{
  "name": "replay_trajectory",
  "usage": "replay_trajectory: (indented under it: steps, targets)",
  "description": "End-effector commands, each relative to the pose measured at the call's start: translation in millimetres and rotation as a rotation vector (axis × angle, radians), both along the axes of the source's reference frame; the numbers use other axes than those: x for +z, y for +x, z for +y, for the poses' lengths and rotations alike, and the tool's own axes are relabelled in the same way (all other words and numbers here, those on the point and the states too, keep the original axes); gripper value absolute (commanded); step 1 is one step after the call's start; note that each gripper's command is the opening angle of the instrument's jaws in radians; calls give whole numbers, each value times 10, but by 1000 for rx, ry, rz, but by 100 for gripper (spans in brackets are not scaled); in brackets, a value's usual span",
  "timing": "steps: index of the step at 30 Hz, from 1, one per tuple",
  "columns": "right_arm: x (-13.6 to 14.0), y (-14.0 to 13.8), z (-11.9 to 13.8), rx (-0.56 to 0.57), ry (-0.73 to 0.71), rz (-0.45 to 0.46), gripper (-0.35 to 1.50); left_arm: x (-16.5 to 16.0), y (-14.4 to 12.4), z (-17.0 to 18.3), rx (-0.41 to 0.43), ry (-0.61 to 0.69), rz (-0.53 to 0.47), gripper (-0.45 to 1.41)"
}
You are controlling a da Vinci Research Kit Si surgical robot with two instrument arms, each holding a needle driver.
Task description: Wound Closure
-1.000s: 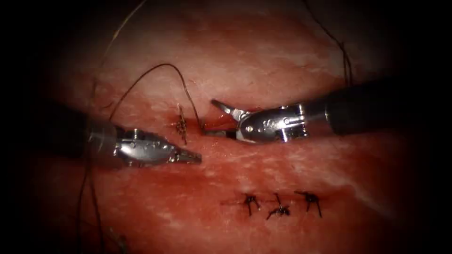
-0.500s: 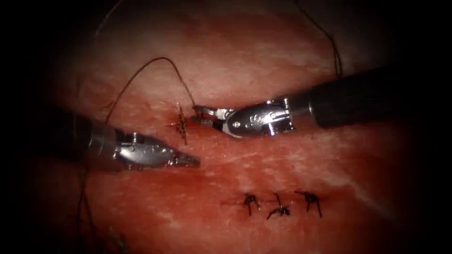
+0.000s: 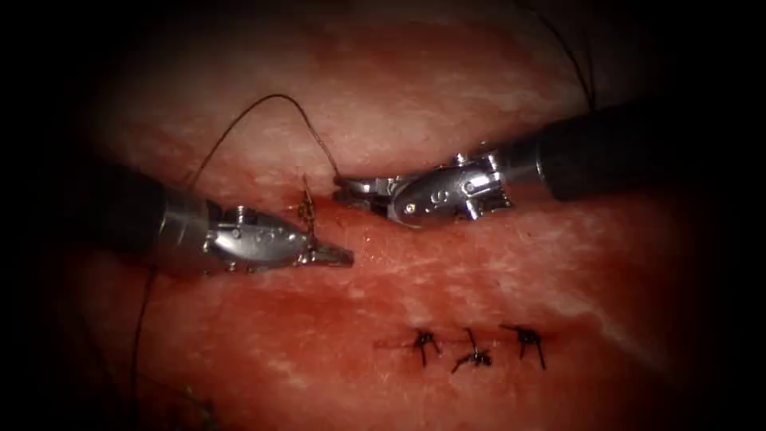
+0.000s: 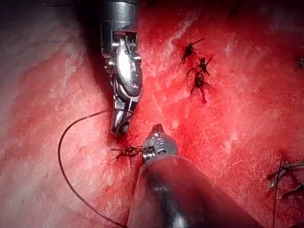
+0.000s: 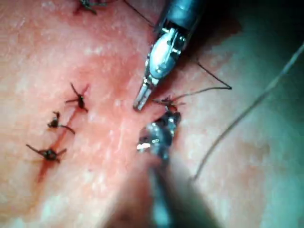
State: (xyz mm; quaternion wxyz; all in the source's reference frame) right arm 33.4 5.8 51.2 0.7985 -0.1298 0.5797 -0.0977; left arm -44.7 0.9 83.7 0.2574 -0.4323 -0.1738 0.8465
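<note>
Endoscope: the left tool [image 3: 339, 256] lies low over the tissue [image 3: 447, 104], jaws pressed together, empty. The right tool [image 3: 345, 190] reaches leftward, jaws seemingly pinching the thread [image 3: 263, 104] beside the knot [image 3: 306, 209]. Left wrist: the thread [image 4: 64, 166] loops from the right tool [image 4: 119, 129].

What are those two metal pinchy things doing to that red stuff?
They are robot tools stitching a cut in a piece of pork, the tissue. The right tool has closed its jaws on the thread, right beside a fresh knot; a second ago its jaws were open. The left tool waits close by with shut, empty jaws. I can't make out a needle. Three finished stitches sit in a row nearer the camera.
</note>
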Motion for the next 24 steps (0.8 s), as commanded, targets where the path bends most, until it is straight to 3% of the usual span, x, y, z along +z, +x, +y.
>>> replay_trajectory:
  steps: [1,10,24]
  targets:
    - [-1,7,-4,-11,-24,-1,-35,7,-6,-8,-1,4,1,-45]
    - [-22,12,7,-58,-171,-21,-35,16,-4,-8,2,-3,2,-45]
    - [-46,9,11,-77,-226,-24,-35,33,3,-15,-1,-2,4,-45]
